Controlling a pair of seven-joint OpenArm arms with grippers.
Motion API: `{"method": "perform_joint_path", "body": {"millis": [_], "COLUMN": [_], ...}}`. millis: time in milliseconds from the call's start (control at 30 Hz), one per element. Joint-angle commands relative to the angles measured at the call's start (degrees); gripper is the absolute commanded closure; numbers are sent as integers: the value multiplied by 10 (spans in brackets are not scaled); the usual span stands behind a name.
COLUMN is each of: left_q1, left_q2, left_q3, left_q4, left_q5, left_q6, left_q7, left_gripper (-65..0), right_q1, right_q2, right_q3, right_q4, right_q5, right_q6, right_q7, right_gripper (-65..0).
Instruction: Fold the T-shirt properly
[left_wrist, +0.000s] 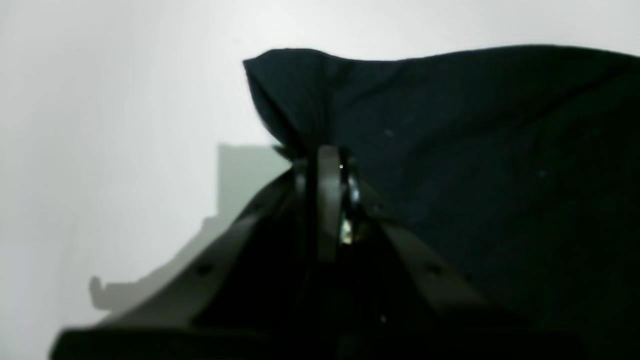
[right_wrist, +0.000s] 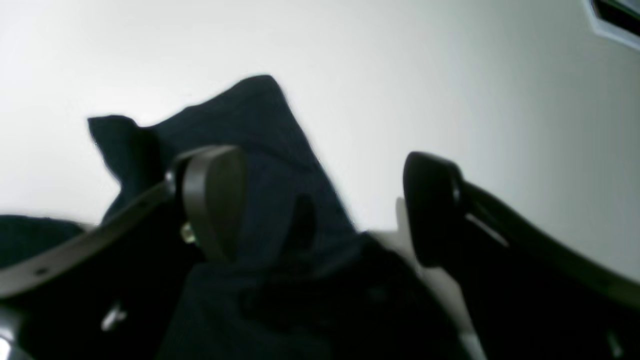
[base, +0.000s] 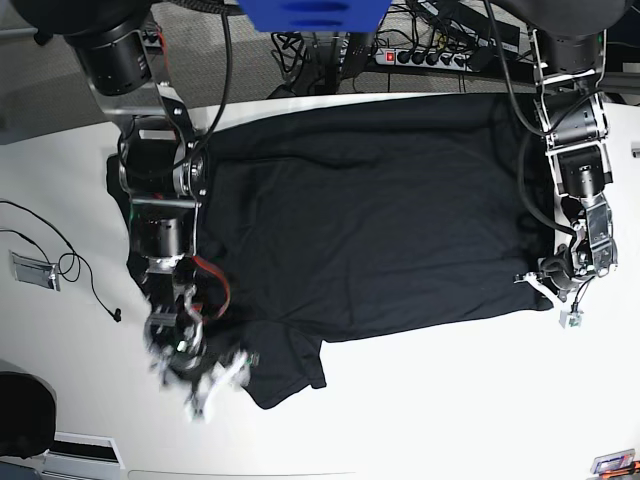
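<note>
Left wrist view puts my left hand (left_wrist: 327, 165) right in front of me, pads pinched together on a gathered corner of the T-shirt (left_wrist: 450, 165), which bunches into a tight knot at the pinch and fans out dark beyond it. My right hand (right_wrist: 325, 200) stands wide apart and holds nothing; black cloth shows behind its pads (right_wrist: 215, 195), and whether the near pad touches it I cannot tell through the blur.

From the base view, my left hand (base: 560, 285) sits at the shirt's edge on that view's right, and my right hand (base: 200, 370) is low on that view's left, close by the sleeve that sticks out toward the front. The T-shirt (base: 370, 220) lies spread over most of the white table (base: 450, 400), mostly flat with shallow wrinkles.

I judge the cloth light, limp and matte: it will not slip from a firm pinch, but it keeps no shape, so anything lifted from one point will sag and drag the rest along. It is not fragile. The sensible places to hold are hems and corners, where the fabric is doubled and gives my pads something to bite; a pinch mid-panel would only raise a tent. With one corner held and the opposite side free, I expect a lone pull to skew the shirt, so my right hand should take the sleeve or the hem corner nearby.
</note>
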Motion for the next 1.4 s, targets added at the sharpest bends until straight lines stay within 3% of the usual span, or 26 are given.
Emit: {"method": "perform_joint_path", "body": {"millis": [0, 167, 900, 1033, 1200, 1367], "left_q1": [-17, -14, -14, -14, -13, -9], "left_q2": [-4, -4, -4, -4, -4, -4], "left_q3": [-1, -1, -1, -1, -1, -2], "left_q4": [19, 59, 71, 71, 71, 72], "left_q5": [-4, -3, -3, -3, -3, -3], "left_q6": [-2, -2, -2, -2, -2, -2], "left_q7": [-9, 22, 26, 26, 26, 26], "left_gripper": [0, 0, 0, 0, 0, 0], "right_q1": [8, 8, 10, 61, 78, 79], "right_q2": [3, 3, 4, 4, 1, 1], "right_q3": [-1, -1, -2, -2, -68, -91], "right_q4": [-14, -68, -73, -75, -154, -204], "right_q5": [-2, -2, -3, -3, -3, -3], "right_q6": [1, 1, 1, 1, 0, 0], "right_q7": [15, 55, 55, 55, 82, 119], "right_gripper": [-470, -470, -470, -470, -470, -470]}}
